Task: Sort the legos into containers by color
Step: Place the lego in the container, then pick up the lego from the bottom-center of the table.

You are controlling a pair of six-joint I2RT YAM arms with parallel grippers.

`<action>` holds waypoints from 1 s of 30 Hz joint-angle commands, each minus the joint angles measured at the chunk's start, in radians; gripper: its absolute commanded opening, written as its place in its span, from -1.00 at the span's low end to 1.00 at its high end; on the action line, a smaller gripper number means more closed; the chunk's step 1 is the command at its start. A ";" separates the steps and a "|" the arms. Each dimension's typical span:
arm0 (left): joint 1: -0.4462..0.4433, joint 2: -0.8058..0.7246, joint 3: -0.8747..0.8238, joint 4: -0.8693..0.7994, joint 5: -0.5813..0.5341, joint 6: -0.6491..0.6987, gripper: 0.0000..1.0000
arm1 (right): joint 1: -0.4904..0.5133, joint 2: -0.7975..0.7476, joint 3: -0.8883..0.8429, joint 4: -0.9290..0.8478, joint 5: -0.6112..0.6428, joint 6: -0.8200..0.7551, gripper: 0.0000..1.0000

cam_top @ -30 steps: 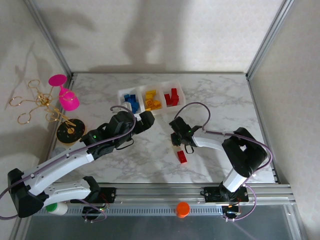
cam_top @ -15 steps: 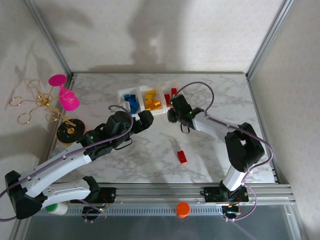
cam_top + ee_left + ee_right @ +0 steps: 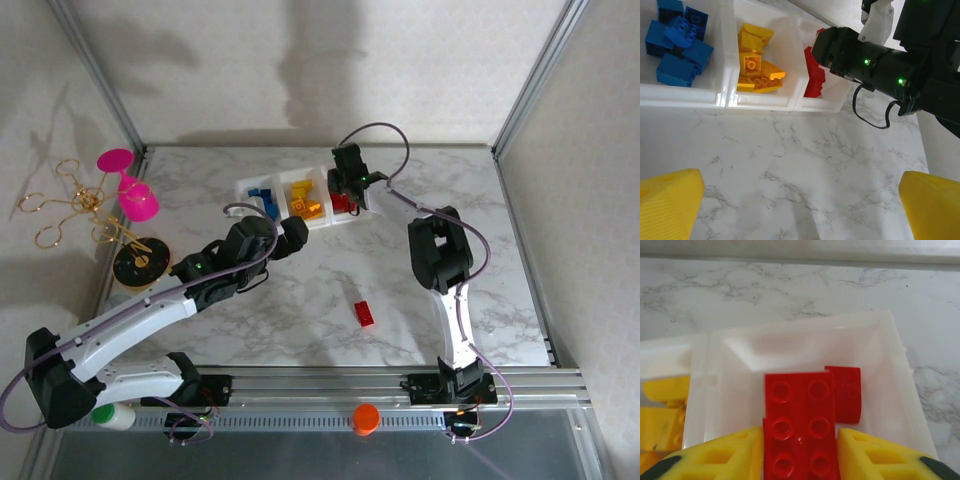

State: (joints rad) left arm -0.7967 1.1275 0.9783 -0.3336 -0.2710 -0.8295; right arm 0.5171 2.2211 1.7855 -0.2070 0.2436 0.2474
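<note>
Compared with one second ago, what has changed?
The right gripper moved toward the back, from beside the loose red brick to above the rightmost container, with a red brick between its fingers. The left gripper stayed open, and the loose red brick did not move.

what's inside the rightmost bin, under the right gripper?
Rightmost bin holds red legos: a front brick between the fingers of the right gripper, gripped or released unclear, and a back brick behind it. Anything beneath the gripper is covered.
</note>
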 commanded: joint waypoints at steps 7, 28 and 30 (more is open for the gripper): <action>0.011 -0.011 0.009 0.007 -0.048 0.038 0.99 | -0.017 -0.035 0.048 -0.051 0.008 -0.027 0.03; -0.080 -0.204 -0.294 0.034 0.046 -0.049 0.99 | 0.172 -0.804 -0.813 -0.231 -0.031 0.259 0.40; -0.093 -0.210 -0.317 0.040 0.047 -0.057 0.99 | 0.223 -0.843 -0.865 -0.268 -0.020 0.292 0.45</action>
State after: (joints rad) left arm -0.8715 0.9386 0.6876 -0.3065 -0.2314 -0.8642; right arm 0.6952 1.4361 0.9665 -0.3897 0.2092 0.4633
